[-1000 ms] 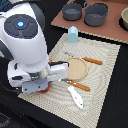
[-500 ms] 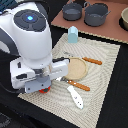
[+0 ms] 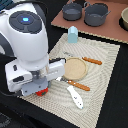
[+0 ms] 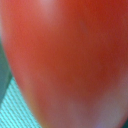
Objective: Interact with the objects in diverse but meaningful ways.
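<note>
Red pepper-like vegetable at the mat's near edge

The shiny red vegetable peeks out beneath the arm at the exterior view's left; in the wrist view its smooth, blurred red skin fills nearly everything. A white elongated piece lies flat nearby, toward the right.

Filled almost wholly by a blurred, shiny red pepper, very close to the lens. Beside it, a sliver of pale woven mat.

The arm now sits slightly lower and nearer the exterior view's left edge; the red pepper shows beneath it.
</note>
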